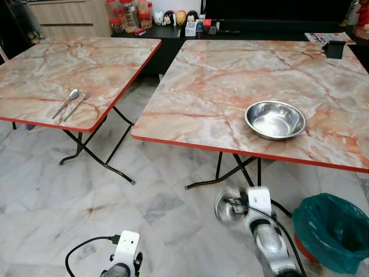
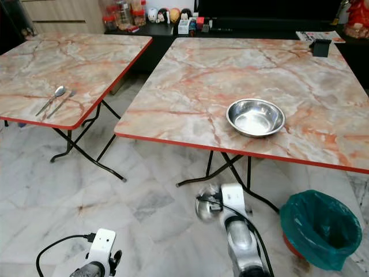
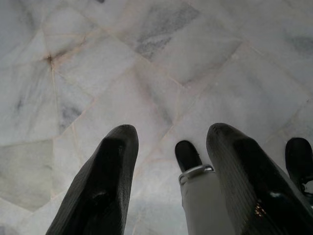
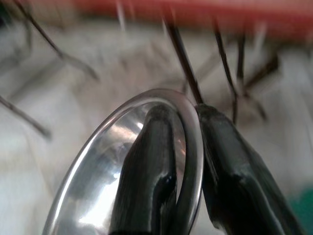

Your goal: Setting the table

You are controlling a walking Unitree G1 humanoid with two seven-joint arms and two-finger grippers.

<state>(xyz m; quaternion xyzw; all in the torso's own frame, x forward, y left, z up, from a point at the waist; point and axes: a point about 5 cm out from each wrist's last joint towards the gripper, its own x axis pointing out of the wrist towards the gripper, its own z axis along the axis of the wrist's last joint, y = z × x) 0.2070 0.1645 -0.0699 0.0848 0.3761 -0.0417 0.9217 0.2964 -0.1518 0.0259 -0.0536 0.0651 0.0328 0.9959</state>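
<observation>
Steel is what the right hand carries: a second small steel bowl, its rim pinched between the two black fingers, one finger inside the bowl and one outside. The bowl hangs low, below the edge of the near marble-patterned surface and above the floor. The right wrist view is blurred, so I cannot say surely how deep the grip is, but the rim seems firmly caught.

On the near surface one steel bowl already stands, close to the front edge on the robot's right. On the far-left surface a spoon and a fork lie side by side near its front edge, well apart from the bowl. A teal-lined bin stands on the floor at the right, under the corner of the near surface.

The left hand hangs idle toward the marble floor, its fingers spread with nothing between them.

I judge that the step in hand is bringing the second bowl to the table. The next move calls for lifting the right arm above the red edge without hitting it, then reaching over an open place and setting the bowl down level before the fingers let go.
</observation>
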